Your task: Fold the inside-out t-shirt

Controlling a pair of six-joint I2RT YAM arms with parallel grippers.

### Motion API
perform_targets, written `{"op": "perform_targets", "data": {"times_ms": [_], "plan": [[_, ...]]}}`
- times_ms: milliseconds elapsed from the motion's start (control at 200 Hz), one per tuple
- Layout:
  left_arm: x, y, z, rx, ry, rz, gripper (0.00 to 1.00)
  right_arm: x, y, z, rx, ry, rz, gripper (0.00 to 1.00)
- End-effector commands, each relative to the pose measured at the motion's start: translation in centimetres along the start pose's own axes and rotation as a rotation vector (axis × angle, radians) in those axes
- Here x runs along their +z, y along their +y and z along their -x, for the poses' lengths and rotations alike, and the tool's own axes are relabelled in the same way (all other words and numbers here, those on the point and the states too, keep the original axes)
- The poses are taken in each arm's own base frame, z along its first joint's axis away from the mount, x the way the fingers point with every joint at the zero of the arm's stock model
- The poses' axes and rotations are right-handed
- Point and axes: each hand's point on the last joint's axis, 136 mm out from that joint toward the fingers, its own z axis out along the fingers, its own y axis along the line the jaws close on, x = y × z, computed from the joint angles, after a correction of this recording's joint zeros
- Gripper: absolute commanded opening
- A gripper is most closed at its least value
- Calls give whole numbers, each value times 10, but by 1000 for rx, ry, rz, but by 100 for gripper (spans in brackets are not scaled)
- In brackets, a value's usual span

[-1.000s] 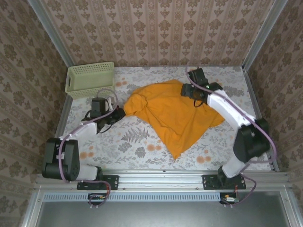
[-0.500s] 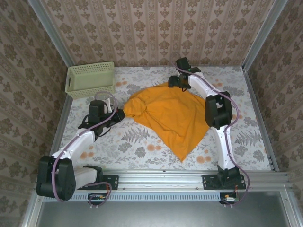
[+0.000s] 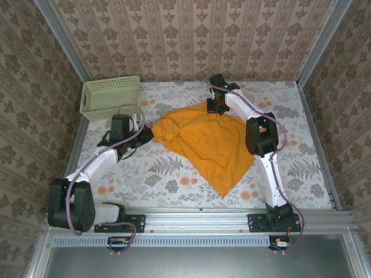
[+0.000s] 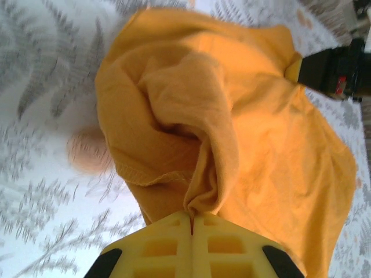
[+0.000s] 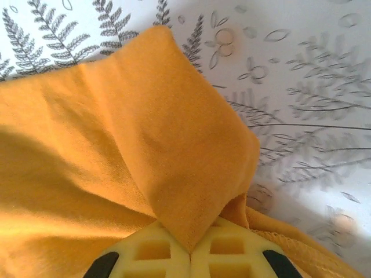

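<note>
Clamping t-shirt [image 4: 261, 145]: left gripper [image 4: 191, 216] (pinched edge hidden).

Orange-yellow t-shirt [image 3: 206, 142], crumpled, spread mid-table, near corner pointing toward the bases

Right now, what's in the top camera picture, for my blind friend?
An orange t-shirt lies on a flowery table, the left gripper shut on its left edge, the right gripper on its far corner. A green basket sits back-left.

t-shirt [image 3: 211, 145] — table [image 3: 162, 174] centre | basket [image 3: 110, 97] — far left, behind left tool [image 3: 148, 134]
</note>
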Motion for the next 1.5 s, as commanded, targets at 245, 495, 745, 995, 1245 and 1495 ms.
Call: {"op": "perform_targets", "data": {"times_ms": [245,495,745,995,1245,1495], "plan": [[-61,-87,104,153,-238,-147,0,-243,-29,0,32,-411,-71,0],[-39,-37,37,81,-127,-84,0,-201,34,-170,-68,-250,-2,0],[-16,23,-41,-19,34,6,0,-147,76,-279,-157,3,33,37],[-27,37,-61,-27,17,44,0,-193,36,-194,5,-140,85,55],[-29,38,-62,-26,9,50,0,-149,-6,-171,37,-57,-95,48],[-26,38,-62,-30,18,46,0,-116,57,-227,-45,61,94,50]]}}
